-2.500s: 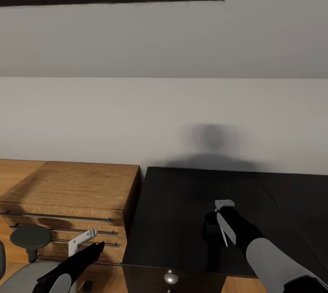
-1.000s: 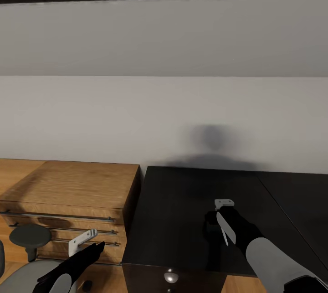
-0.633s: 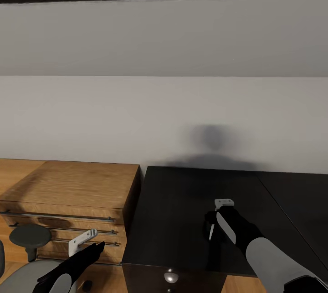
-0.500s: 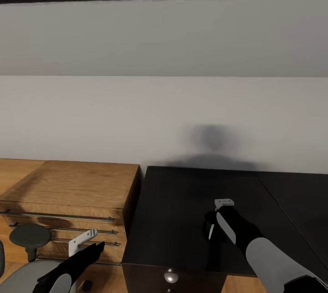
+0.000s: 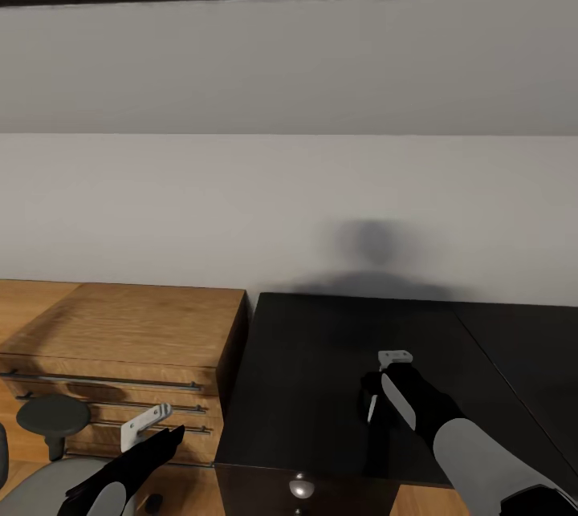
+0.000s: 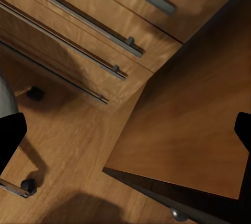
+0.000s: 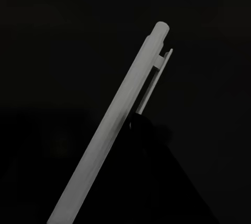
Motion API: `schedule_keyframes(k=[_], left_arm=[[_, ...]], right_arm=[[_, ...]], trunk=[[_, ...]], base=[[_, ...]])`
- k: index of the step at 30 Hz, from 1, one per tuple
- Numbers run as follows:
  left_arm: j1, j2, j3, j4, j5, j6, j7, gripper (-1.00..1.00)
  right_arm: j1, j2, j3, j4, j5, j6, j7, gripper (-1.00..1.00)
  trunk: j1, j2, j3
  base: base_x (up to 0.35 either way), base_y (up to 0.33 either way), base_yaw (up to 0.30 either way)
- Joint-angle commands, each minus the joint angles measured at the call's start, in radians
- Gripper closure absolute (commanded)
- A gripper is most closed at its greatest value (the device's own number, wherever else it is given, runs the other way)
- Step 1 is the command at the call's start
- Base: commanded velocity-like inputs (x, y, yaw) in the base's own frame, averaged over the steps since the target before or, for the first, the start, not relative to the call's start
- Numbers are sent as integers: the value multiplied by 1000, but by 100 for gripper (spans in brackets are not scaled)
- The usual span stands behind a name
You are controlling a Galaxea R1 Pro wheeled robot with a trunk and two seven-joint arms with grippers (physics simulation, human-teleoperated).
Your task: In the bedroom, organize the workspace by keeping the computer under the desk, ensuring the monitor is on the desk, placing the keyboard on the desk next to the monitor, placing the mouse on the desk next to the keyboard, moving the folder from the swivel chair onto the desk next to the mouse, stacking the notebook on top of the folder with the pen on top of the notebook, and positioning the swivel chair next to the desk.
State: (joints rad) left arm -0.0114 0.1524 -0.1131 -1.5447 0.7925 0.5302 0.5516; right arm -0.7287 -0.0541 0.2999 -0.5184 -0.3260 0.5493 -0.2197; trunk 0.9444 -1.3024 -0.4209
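Where the right arm reaches over the black top of the desk (image 5: 321,355), a slim white pen (image 5: 372,406) is seen in the right gripper (image 5: 384,388), close above or on the dark surface; contact with the top cannot be judged. In the right wrist view the pen (image 7: 112,130) is shown as a pale barrel with a clip near its blunt end, set diagonally against the black desk top, with a dark shape lying alongside its barrel. The right gripper's jaws are closed on the pen, and the pen is gripped.

The left gripper (image 5: 143,425) is held low beside the desk's near left corner, in front of a light-wood cabinet (image 5: 120,331) with long bar handles (image 6: 78,18). Its jaws are spread wide, the two dark fingertips (image 6: 10,135) standing at opposite edges of the left wrist view, and nothing is held between them.

A grey part of the swivel chair (image 5: 36,492) is visible at the lower left, above the wood plank floor (image 6: 68,145). A silver knob (image 5: 301,489) marks the desk's front below its top. A plain white wall (image 5: 289,211) stands behind.
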Motion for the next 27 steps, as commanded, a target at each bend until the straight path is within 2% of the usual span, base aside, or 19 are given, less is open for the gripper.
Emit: schedule_keyframes(k=[1,27], left_arm=[[-1,1,-2,-2,10,0,10,-100],[-1,1,-3,0,11,1,8,-100]], right_arm=[[0,-2,8,5,-13,6,-8,100],[0,-3,4,-2,-23,27,5,100]], trunk=[[0,-1,-1],[0,-1,-1]], base=[[0,0,0],[0,0,0]])
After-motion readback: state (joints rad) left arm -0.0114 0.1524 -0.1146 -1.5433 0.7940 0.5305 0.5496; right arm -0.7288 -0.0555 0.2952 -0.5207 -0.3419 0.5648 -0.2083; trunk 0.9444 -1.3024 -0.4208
